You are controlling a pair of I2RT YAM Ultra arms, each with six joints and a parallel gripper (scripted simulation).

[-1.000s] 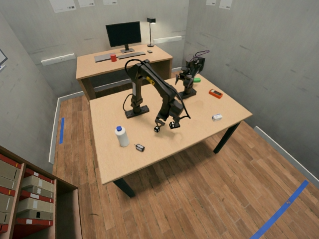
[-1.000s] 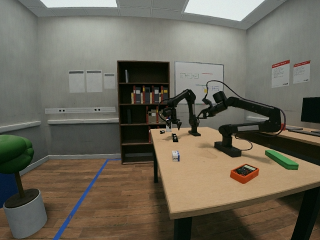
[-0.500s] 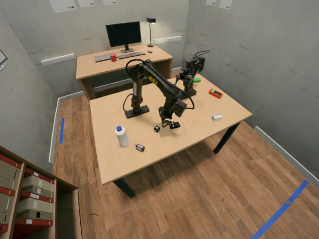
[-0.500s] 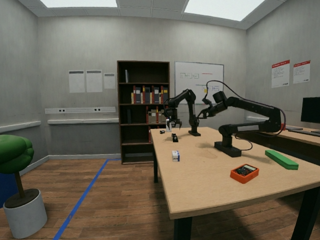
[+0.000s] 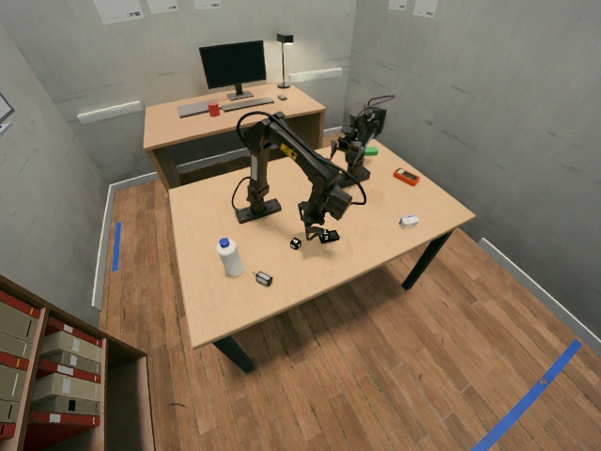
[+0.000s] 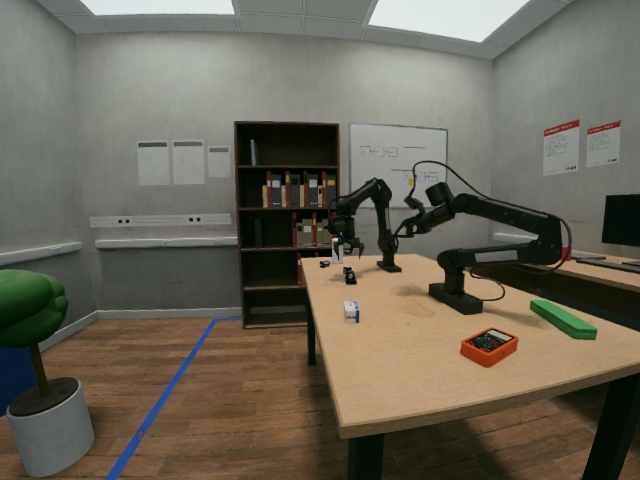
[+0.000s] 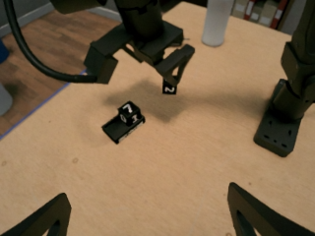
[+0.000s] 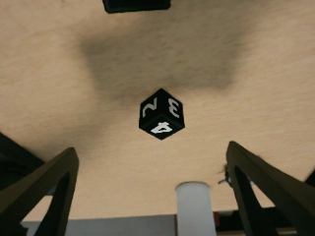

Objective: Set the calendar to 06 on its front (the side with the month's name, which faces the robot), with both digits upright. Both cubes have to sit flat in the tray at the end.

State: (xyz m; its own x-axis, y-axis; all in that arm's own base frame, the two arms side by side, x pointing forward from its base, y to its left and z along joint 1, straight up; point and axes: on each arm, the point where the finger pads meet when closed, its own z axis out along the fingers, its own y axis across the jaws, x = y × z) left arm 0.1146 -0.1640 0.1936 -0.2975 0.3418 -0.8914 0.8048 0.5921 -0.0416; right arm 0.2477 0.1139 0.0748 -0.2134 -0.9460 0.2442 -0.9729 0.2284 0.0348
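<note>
So the right pincer [image 5: 315, 236] [image 6: 353, 251] [image 8: 152, 150] is wide open above the tabletop [image 5: 208, 305] [image 6: 392, 382] [image 7: 162, 172] [image 8: 271, 88], nothing in it. One cube [image 5: 295, 242] [image 7: 169, 88] [image 8: 161, 115] is loose on the wood near the tray [image 5: 332, 237] [image 6: 351, 281] [image 7: 116, 131] [image 8: 137, 5], showing 2, 3 and 4. The other cube [image 5: 325, 235] [image 7: 129, 113] is at the tray, 7 up top. The left pincer [image 5: 346, 154] [image 6: 400, 233] [image 7: 147, 196] is open and empty too, well apart from both. White bottle [image 5: 230, 259] [image 6: 337, 251] [image 7: 217, 25] [image 8: 194, 206] is standing upright.

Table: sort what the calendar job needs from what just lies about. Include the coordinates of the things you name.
For the job:
- calendar tray [image 5: 332, 236] [image 7: 116, 130]
- cube in tray [image 7: 130, 114]
- loose cube [image 5: 295, 243] [image 7: 169, 88] [image 8: 161, 115]

Just lying about:
- white bottle [image 5: 230, 259] [image 7: 217, 22] [image 8: 195, 208]
- orange meter [image 5: 406, 177] [image 6: 488, 347]
- green block [image 5: 371, 151] [image 6: 562, 319]
- small white box [image 5: 408, 222] [image 6: 351, 312]
- small dark gadget with grey top [image 5: 264, 278]
</note>
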